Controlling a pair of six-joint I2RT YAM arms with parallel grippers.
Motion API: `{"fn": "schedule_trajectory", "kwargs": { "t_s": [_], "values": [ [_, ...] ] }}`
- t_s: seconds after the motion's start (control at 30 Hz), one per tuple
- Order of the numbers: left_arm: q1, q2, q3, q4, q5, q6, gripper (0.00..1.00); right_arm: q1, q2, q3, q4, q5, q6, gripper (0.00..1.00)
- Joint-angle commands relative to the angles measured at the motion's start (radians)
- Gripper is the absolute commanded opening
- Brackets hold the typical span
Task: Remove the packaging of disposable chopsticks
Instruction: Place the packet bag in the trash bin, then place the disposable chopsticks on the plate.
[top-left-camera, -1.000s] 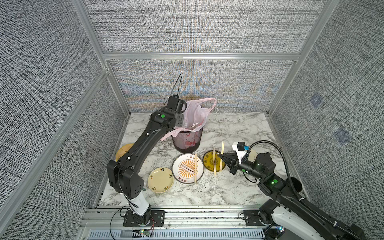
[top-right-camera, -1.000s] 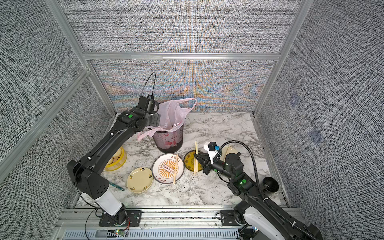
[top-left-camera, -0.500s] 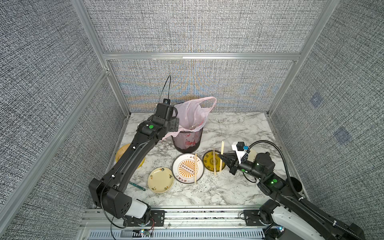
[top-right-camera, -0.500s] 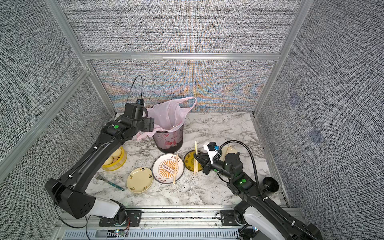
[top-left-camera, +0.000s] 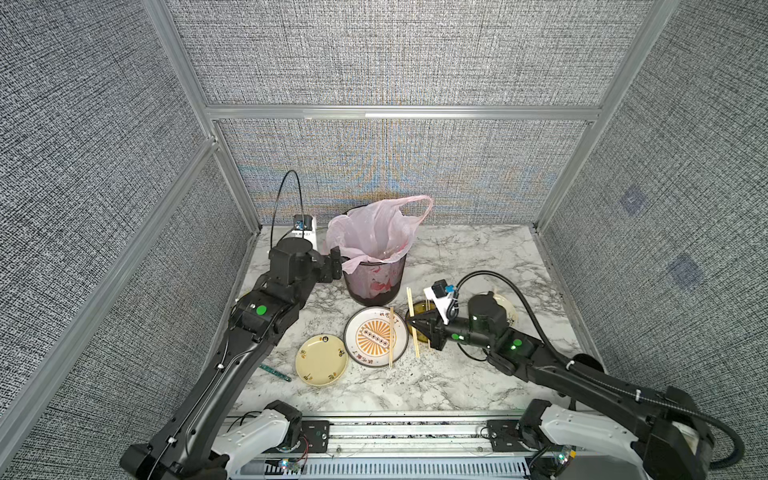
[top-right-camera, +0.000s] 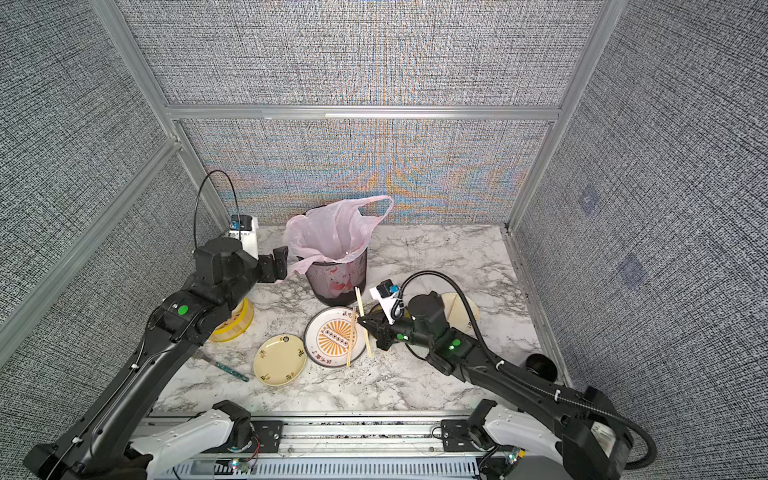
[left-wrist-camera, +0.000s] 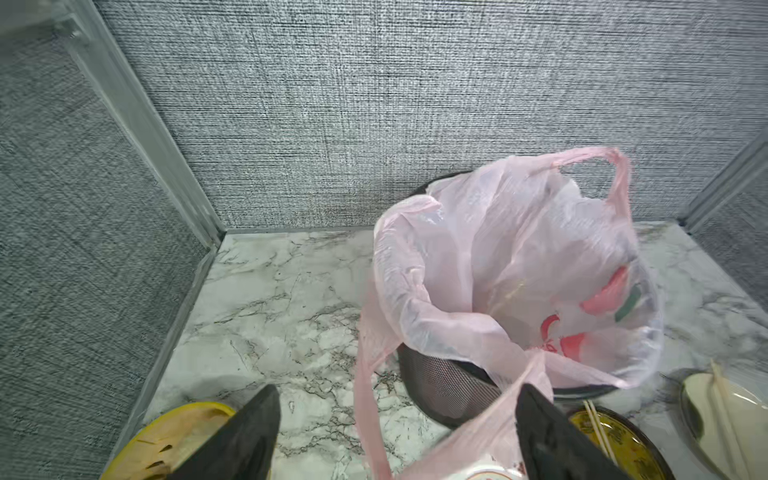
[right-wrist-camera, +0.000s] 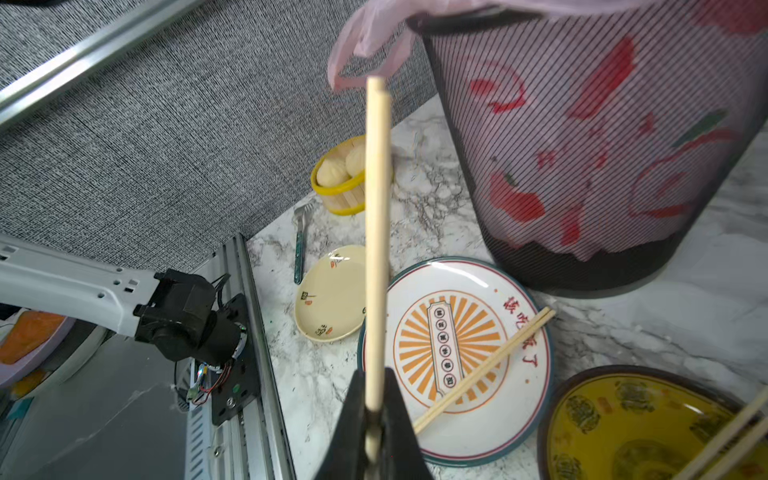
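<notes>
- Right gripper (right-wrist-camera: 374, 376) pinches smooth pale wooden chopsticks (right-wrist-camera: 377, 232), lower ends hidden.
- Left gripper (left-wrist-camera: 397, 392) gapes wide near crinkly pink bag (left-wrist-camera: 498, 257) in black mesh bin (right-wrist-camera: 582, 145).

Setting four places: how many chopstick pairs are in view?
4. One pair in the right gripper, one on the sunburst plate, one on the yellow dish, one on the cream plate behind the right arm, only partly seen.

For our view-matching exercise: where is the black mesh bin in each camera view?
Both top views: black mesh bin mid-table, towards the back wall.
Left wrist: near the back wall, under the pink bag.
Right wrist: behind the sunburst plate, beyond the clamped chopsticks.
Shared landmark: the pink bag lining it.
</notes>
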Motion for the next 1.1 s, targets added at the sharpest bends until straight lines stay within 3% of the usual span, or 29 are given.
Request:
{"fn": "schedule_trajectory", "kwargs": {
  "t_s": [0.0,0.07,0.23,0.33,0.53,0.6,0.73,0.83,0.93,1.07],
  "values": [
    [0.001,-0.073,-0.105,0.044,0.167,-0.036,0.83,0.063,0.08,0.05,-0.048,0.134,0.118,0.0],
    [0.001,-0.139,-0.186,0.064,0.204,-0.068,0.79,0.108,0.151,0.099,-0.097,0.183,0.155,0.0],
    [0.001,-0.299,-0.35,0.063,0.13,-0.158,0.66,0.203,0.305,0.254,-0.224,0.253,0.231,0.0],
    [0.001,-0.345,-0.431,0.052,0.097,-0.207,0.65,0.277,0.384,0.379,-0.339,0.341,0.24,0.0],
    [0.001,-0.365,-0.624,0.102,0.094,-0.321,0.61,0.35,0.575,0.574,-0.443,0.345,0.263,0.0],
    [0.002,-0.388,-0.659,0.095,0.041,-0.32,0.61,0.361,0.656,0.656,-0.484,0.333,0.266,0.0],
    [0.002,-0.39,-0.617,-0.051,-0.205,-0.361,0.59,0.369,0.797,0.821,-0.582,0.318,0.265,0.0],
    [0.026,-0.335,-0.595,-0.064,-0.265,-0.366,0.55,0.369,0.872,0.912,-0.621,0.3,0.271,0.0],
    [0.09,-0.27,-0.584,-0.038,-0.213,-0.358,0.53,0.367,0.941,1.0,-0.677,0.284,0.275,0.0],
    [0.152,-0.297,-0.619,0.048,-0.065,-0.344,0.51,0.367,0.991,1.053,-0.701,0.272,0.285,0.0]
  ]
}}
